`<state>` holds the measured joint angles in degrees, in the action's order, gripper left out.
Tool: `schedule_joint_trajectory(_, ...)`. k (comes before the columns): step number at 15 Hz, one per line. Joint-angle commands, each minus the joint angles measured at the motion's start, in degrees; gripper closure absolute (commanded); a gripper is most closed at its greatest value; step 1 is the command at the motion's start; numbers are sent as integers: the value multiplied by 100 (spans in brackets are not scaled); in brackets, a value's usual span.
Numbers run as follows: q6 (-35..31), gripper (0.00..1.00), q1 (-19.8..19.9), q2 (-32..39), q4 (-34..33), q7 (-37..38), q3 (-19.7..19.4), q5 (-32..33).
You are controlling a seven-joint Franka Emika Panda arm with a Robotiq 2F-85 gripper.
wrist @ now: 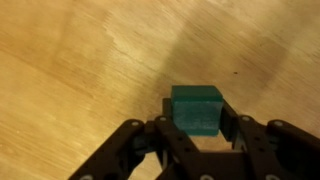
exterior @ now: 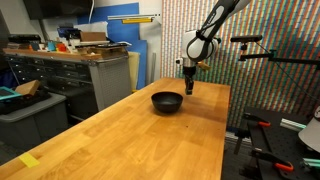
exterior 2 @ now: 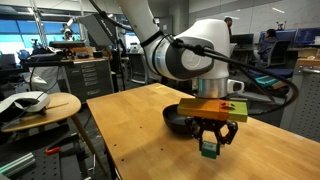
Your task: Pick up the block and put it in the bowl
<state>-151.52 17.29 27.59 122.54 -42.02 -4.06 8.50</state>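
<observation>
**Claw grips green block beside the bowl**

The claw [exterior 2: 210, 143] is clenched on the block [wrist: 196, 108], which sits between its fingers low over the desk [exterior: 120, 140], close beside the bowl [exterior: 167, 101]; the block is clear of the wood. The likely risks: the tiny block slips from a shallow pinch during the carry, the claw clips the near rim if it travels low, or a high release bounces the block out of the shallow, glossy bowl. Count: one block, one bowl, one claw, one desk.

Lab: drawer cabinets [exterior: 55, 75], cluttered workbenches [exterior 2: 70, 50]
</observation>
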Motion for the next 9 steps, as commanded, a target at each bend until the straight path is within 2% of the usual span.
schedule_joint_trajectory(1,308,79,-410,-229,-95,437,-82,306)
schedule_joint_trajectory(9,521,79,-1084,-372,-314,1071,-5,925)
